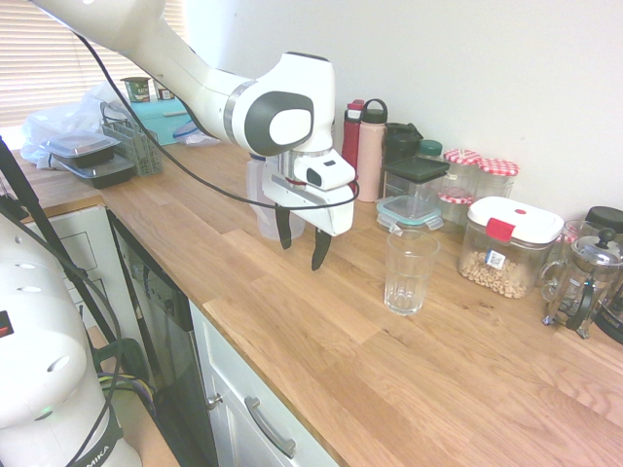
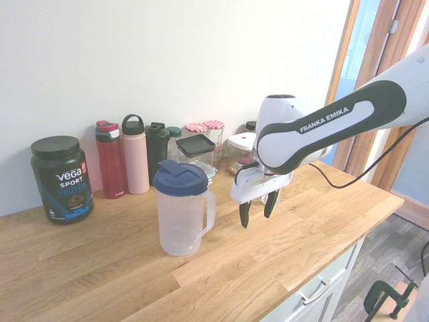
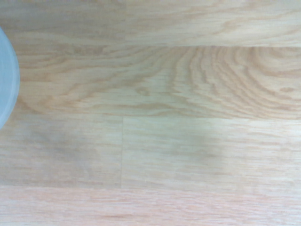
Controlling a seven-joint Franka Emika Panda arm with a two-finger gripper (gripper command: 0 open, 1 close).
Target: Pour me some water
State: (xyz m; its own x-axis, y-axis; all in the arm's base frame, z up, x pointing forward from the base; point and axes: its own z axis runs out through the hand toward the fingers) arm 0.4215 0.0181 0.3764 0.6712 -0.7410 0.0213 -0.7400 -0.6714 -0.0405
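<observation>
In the second exterior view, a black protein tub [image 2: 61,178] stood at the far left against the wall, with a red bottle [image 2: 111,159], a pink bottle [image 2: 135,155] and a black bottle [image 2: 157,149] in a row to its right. Nearer the counter's front, a clear plastic jug [image 2: 181,213] with a blue lid stood upright on the wooden counter [image 2: 100,268], its handle turned to the right. Just right of the handle, and apart from it, the gripper [image 2: 257,211] hung above the wood, pointing down with its two dark fingers spread wide and nothing between them. Behind it, jars with red-checked lids [image 2: 205,129] lined the wall.

In the first exterior view, an upright drinking glass [image 1: 410,271] stood on the counter to the right of the gripper [image 1: 302,245]; it looked empty, though that was hard to judge. The wrist view showed mostly bare wood, with a pale curved edge, probably the jug [image 3: 7,75], at one side.
</observation>
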